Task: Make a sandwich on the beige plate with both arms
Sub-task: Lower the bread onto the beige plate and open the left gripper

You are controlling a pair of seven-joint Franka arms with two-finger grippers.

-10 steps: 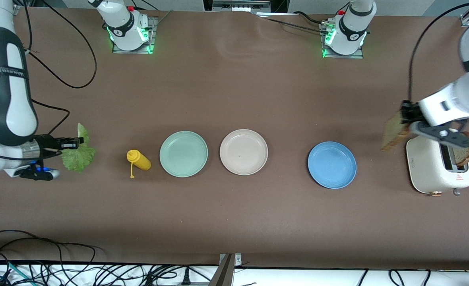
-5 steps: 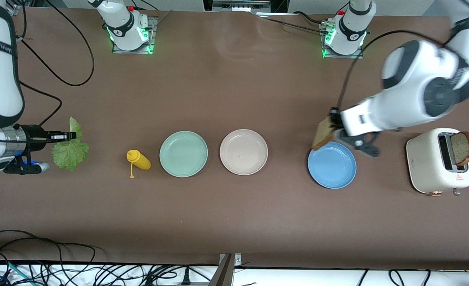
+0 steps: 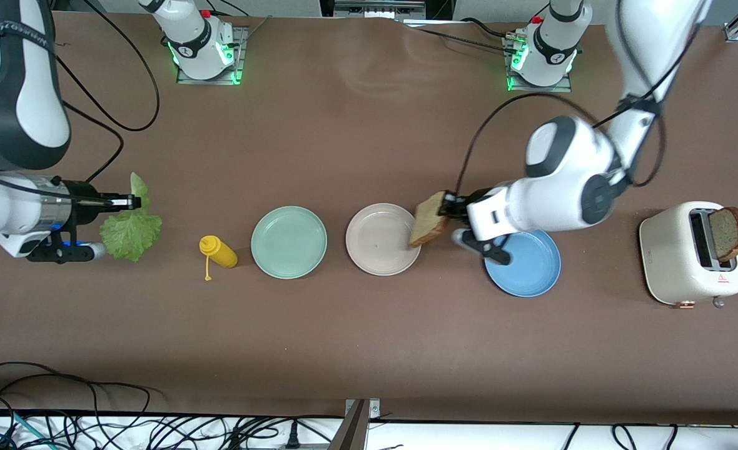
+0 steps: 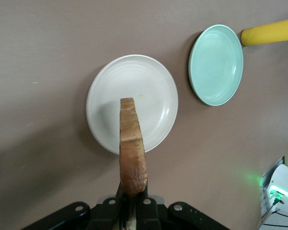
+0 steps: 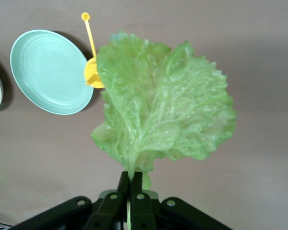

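My left gripper [image 3: 449, 210] is shut on a brown bread slice [image 3: 427, 218] and holds it on edge over the rim of the beige plate [image 3: 375, 240]. In the left wrist view the bread slice [image 4: 131, 146] stands up from the left gripper [image 4: 133, 203] over the beige plate [image 4: 149, 86]. My right gripper [image 3: 128, 202] is shut on a green lettuce leaf [image 3: 132, 228] in the air at the right arm's end of the table. In the right wrist view the lettuce leaf [image 5: 163, 105] hangs from the right gripper [image 5: 133, 184]. A second bread slice [image 3: 728, 232] stands in the toaster [image 3: 675, 259].
A mint-green plate [image 3: 288, 242] lies beside the beige plate toward the right arm's end, with a yellow squeeze bottle [image 3: 218, 251] lying past it. A blue plate [image 3: 531, 272] lies under my left arm. Cables run along the table edge nearest the front camera.
My left arm has carried the bread slice from beside the toaster, over the blue plate, to the beige plate's rim. My right gripper with the lettuce shifted slightly toward the plates.
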